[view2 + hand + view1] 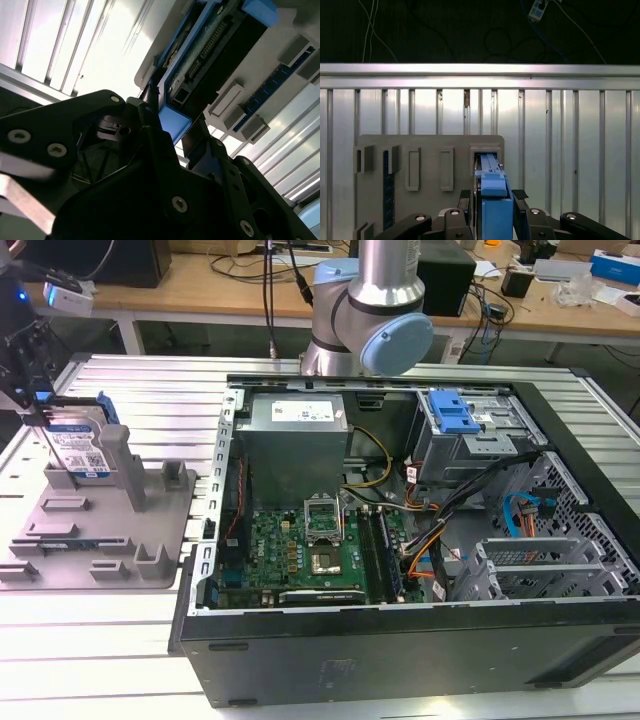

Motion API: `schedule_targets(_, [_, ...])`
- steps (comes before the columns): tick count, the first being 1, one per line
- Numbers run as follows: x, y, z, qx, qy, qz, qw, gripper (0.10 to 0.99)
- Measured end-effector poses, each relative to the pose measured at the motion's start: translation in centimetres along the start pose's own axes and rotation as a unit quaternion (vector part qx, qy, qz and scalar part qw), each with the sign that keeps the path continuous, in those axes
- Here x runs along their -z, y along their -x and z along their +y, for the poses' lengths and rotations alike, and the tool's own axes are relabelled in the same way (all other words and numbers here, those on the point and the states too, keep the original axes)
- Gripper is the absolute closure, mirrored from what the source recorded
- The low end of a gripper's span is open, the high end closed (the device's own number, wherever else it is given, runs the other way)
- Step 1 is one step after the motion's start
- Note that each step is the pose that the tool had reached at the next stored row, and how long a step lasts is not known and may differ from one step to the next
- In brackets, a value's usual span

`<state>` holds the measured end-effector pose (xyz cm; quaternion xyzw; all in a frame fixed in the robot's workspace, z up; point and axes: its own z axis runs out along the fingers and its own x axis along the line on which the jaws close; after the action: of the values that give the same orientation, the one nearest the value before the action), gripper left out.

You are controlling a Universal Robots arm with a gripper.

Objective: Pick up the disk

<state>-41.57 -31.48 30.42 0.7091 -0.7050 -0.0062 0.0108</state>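
Observation:
The disk (78, 447) stands on edge in a slot at the far end of the grey plastic holder (110, 540), at the exterior view's left; its white-and-blue label faces the camera. My gripper (30, 400) comes down on its top edge from above. In the first wrist view the disk's blue rail (493, 210) sits between the two black fingers (465, 199), and my gripper (492, 198) is shut on it. In the second wrist view the disk's dark edge (215, 45) runs away from my gripper (172, 117) above the holder (300, 25).
An open computer case (400, 540) with motherboard, power supply and a blue-latched drive cage (455, 415) takes up the middle and the exterior view's right. The arm's base (370, 310) stands behind it. The holder's other upright posts (178, 478) rise beside the disk on the ribbed metal table (130, 390).

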Motion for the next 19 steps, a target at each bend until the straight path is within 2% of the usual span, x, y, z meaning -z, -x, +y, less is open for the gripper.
schedule_targets(19, [-0.31, 0.00, -0.09, -0.011, 0.0000, -0.0003, 0.9999, 0.643])
